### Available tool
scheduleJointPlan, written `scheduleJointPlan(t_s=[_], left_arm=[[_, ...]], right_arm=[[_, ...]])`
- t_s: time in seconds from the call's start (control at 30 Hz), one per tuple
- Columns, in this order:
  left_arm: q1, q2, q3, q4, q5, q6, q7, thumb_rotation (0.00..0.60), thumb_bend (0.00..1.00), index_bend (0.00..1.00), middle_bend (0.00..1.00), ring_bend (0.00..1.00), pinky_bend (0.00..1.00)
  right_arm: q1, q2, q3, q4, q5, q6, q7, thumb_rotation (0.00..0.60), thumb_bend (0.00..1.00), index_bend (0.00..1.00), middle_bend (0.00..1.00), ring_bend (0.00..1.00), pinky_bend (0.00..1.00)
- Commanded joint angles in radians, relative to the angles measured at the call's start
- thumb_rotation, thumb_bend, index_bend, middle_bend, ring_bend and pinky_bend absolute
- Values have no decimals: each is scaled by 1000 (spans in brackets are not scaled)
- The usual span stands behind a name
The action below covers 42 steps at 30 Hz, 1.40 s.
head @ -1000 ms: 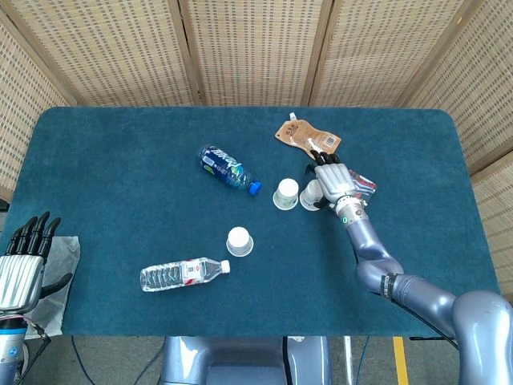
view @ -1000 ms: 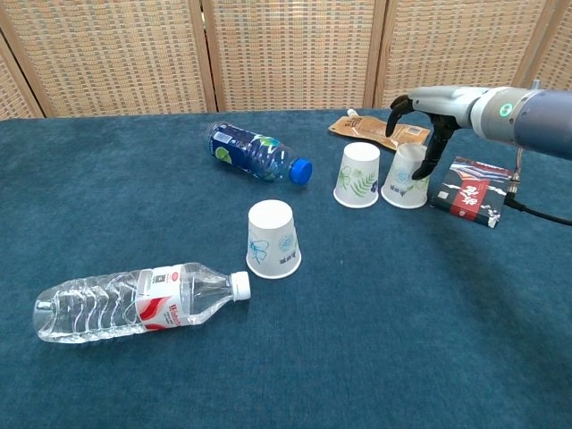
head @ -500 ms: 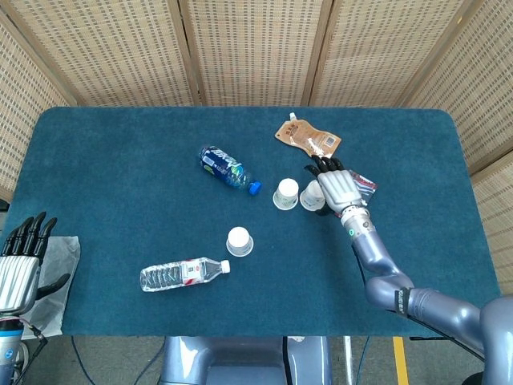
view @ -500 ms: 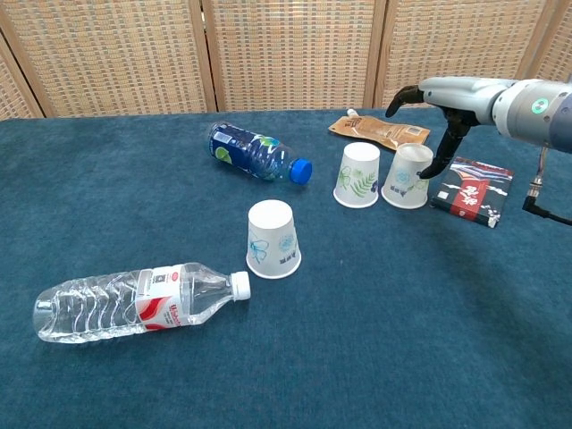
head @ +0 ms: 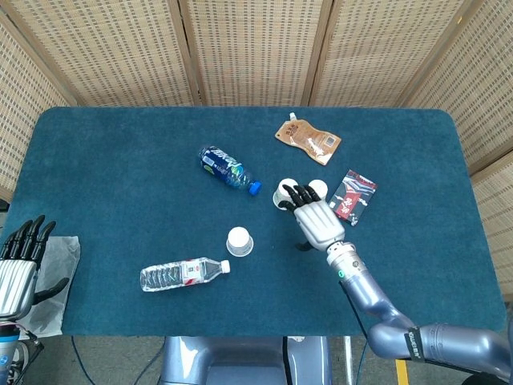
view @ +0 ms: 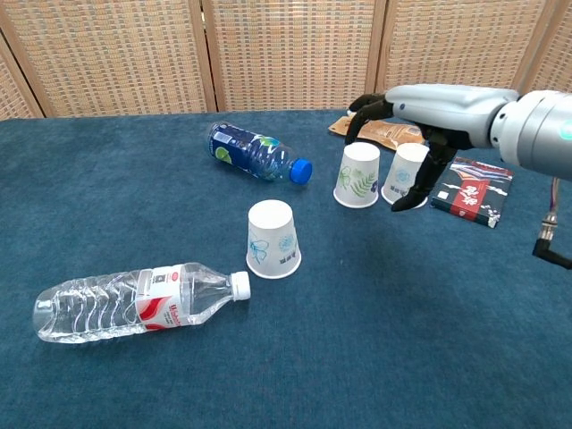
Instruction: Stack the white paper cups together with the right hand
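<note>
1. The right hand point(view: 420, 116) hovers over two upturned white paper cups point(view: 358, 175) point(view: 407, 176) at the far right, fingers spread, holding nothing.
2. A third cup point(view: 273, 239) stands nearer, left of them.
3. The left hand point(head: 18, 269) waits at the near-left table edge, fingers apart, empty.

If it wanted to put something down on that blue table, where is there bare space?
The widest bare patch of blue tablecloth lies left of the dark blue bottle and above the clear water bottle. Another runs right of the red-and-black packet. It is crowded around the two far white paper cups, under the right hand.
</note>
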Motion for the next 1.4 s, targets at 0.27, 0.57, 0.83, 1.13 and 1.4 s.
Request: scheduleJointPlan(t_s=[0.27, 0.57, 0.83, 1.13, 1.4], left_arm=[[1, 7, 6, -5, 4, -7, -10, 600, 115, 42, 0, 0, 103], [-3, 7, 3, 0, -14, -26, -10, 600, 116, 41, 0, 0, 103], [-6, 5, 3, 4, -20, -37, -12, 600, 115, 42, 0, 0, 103], [-9, 8, -4, 10, -44, -53, -26, 600, 116, 42, 0, 0, 103], [-12, 7, -7, 15, -54, -60, -33, 600, 116, 43, 0, 0, 103]], right_arm=[[61, -104, 13, 5, 58, 5, -96, 600, 142, 344, 0, 0, 110], [121, -170, 41, 59, 113, -29, -122, 600, 142, 344, 0, 0, 110], [177, -234, 52, 141, 166, -70, -138, 600, 142, 342, 0, 0, 110], [221, -296, 56, 247, 209, -113, -131, 600, 142, 340, 0, 0, 110], [227, -345, 50, 336, 186, -130, -77, 600, 142, 510, 4, 0, 126]])
